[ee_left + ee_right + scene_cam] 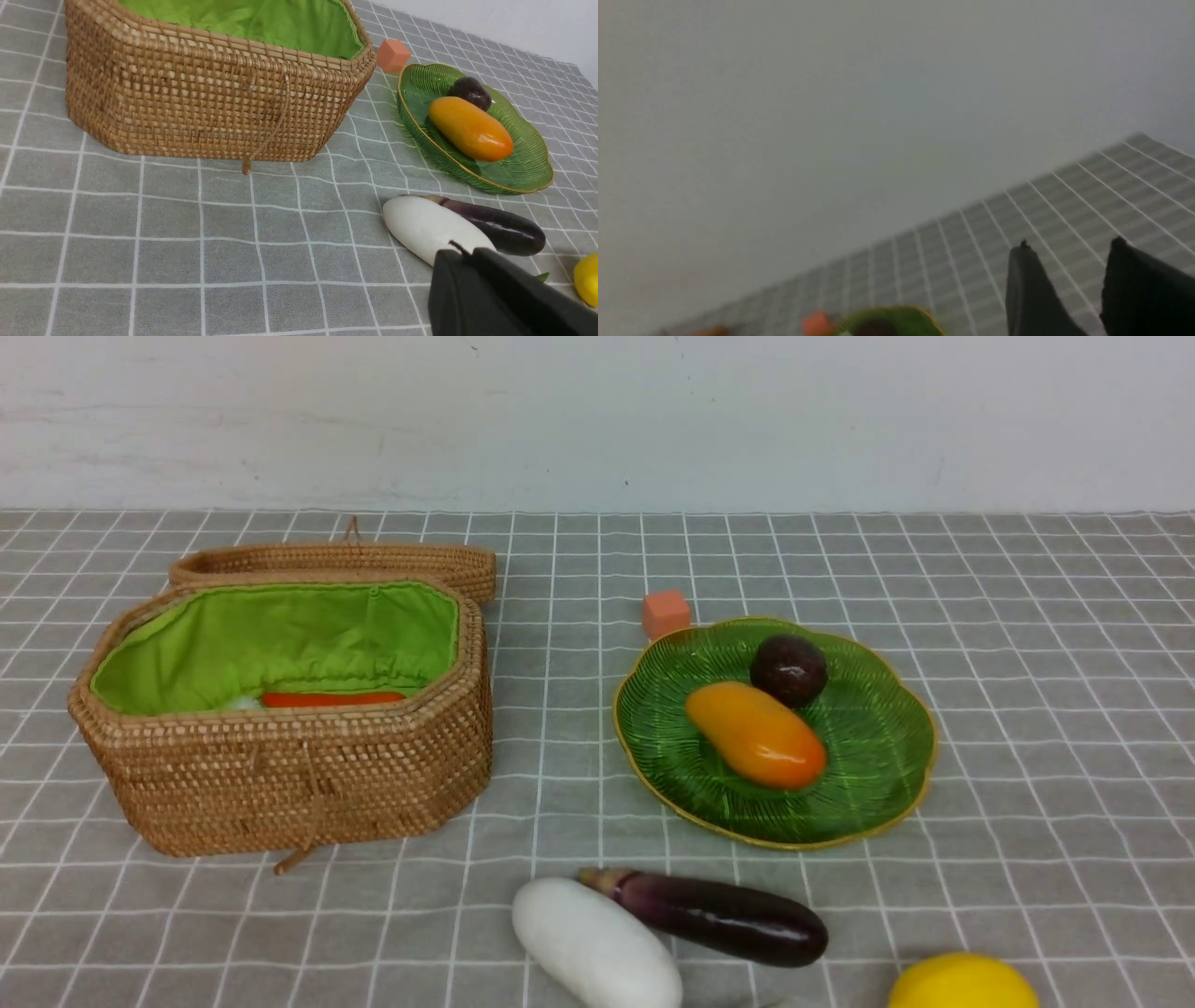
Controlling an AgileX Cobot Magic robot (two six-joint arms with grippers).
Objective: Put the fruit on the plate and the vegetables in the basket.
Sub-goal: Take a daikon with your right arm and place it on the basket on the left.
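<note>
The wicker basket [280, 784] [210, 107] stands open at the left, and a red chili [331, 698] lies on its green lining. On the green plate [868, 756] [528, 163] rest the mango [756, 735] [469, 128] and the maroon fruit [789, 669] [471, 92]. Near the front edge the white radish [596, 943] [427, 228] lies against the eggplant [719, 917] [495, 226], with the lemon [962, 982] [587, 279] to their right. My left gripper [462, 254] is shut and empty, raised well above the table. My right gripper [1070, 249] is open and empty, raised. Neither shows in the front view.
A small orange-pink cube [666, 613] [392, 54] sits just behind the plate's left rim. The basket's lid [336, 560] lies folded back behind it. A grey checked cloth covers the table, and a white wall closes the back.
</note>
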